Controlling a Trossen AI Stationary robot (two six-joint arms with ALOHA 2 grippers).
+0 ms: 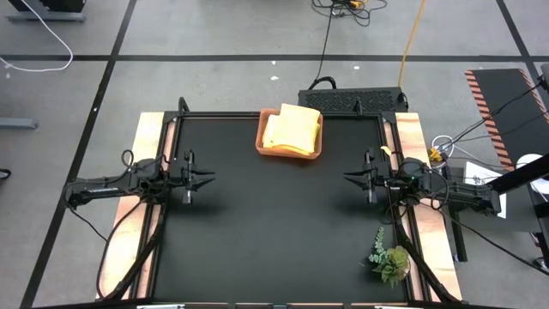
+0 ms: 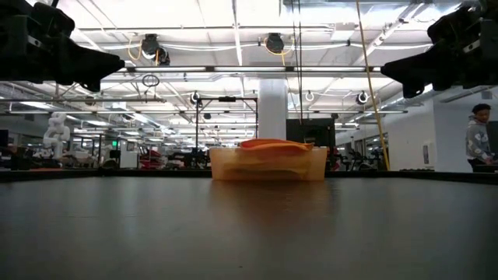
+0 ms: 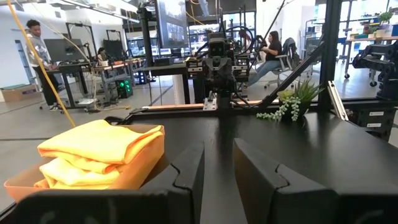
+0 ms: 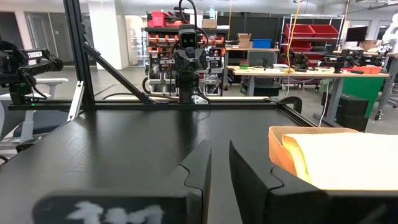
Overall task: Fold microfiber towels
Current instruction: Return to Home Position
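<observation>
A pile of folded yellow microfiber towels (image 1: 293, 129) lies in a terracotta tray (image 1: 262, 142) at the middle of the table's far edge. The left wrist view shows the towels (image 3: 93, 152) too, and the right wrist view shows both the tray (image 4: 278, 146) and the towels (image 4: 348, 158). My left gripper (image 1: 212, 178) hovers level over the table's left side and points toward the right. My right gripper (image 1: 346, 178) mirrors it over the right side. Both stand slightly open with nothing between the fingers, as each wrist view shows for the left gripper (image 3: 219, 155) and the right gripper (image 4: 219, 155).
A small green plant sprig (image 1: 390, 257) lies at the near right of the black table top (image 1: 274, 232). A black box (image 1: 352, 100) sits just beyond the far edge. Metal rails frame the table. People stand and sit in the room behind.
</observation>
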